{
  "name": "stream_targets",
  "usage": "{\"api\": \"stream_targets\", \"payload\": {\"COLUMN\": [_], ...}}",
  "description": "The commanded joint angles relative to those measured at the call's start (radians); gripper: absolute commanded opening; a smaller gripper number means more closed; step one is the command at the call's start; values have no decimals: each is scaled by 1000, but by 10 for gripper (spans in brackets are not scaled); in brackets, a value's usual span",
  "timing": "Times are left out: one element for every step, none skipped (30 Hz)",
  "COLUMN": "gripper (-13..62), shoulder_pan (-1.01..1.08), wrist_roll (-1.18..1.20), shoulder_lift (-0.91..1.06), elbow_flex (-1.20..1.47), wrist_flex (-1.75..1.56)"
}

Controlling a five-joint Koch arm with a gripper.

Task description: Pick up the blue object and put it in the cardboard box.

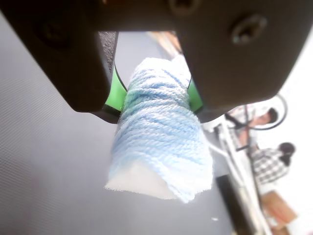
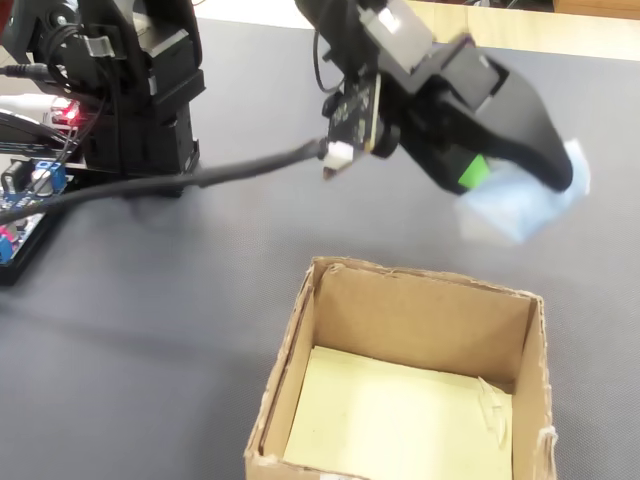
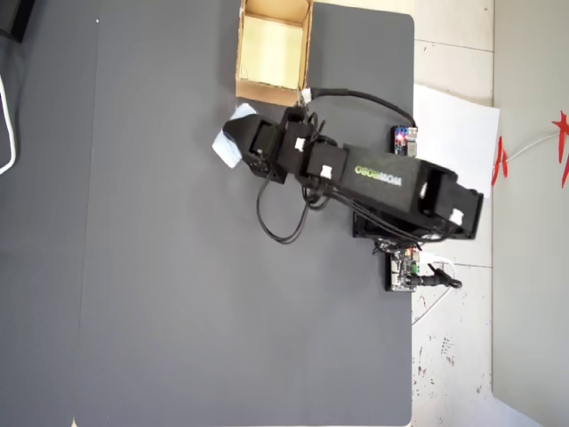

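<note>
Up close in the wrist view, the blue object (image 1: 159,137) is a soft oblong wad with a ribbed, yarn-like pale-blue weave and a white fuzzy edge at the bottom, pinched between the gripper (image 1: 155,95) and its dark jaws with green pads (image 1: 115,95) (clamped tight on the wad's upper part). The fixed view blurs the wad (image 2: 520,205) but shows it held in the air above the grey mat, beyond the far wall of the cardboard box (image 2: 420,310), tan corrugated walls, pale yellow floor. Only the overhead view shows the wad (image 3: 228,140) just below the box's (image 3: 267,89) lower-left corner
</note>
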Motion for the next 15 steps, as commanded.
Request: {"api": "stream_targets", "payload": {"gripper": [99,100,100,100,100,100,101,101,101,101,101,101,101,101,101], "shoulder_pan": [8,23,46,61,103,127,146,173,190,209,224,250,272,310,330], "wrist_roll": [66,69,69,71,72,71,71,71,72,71,71,71,71,71,71], "shoulder_lift": [60,84,100,110,126,132,135,138,138,138,138,138,137,135,133], "elbow_flex": [-41,-41,-48,-51,-58,-64,-67,-72,-75,-80,-84,-89,-92,-98,-98], "wrist_flex": [-109,-109,-109,-110,-114,-115,-115,-114,-114,-114,-112,-109,-104,-103,-101]}}
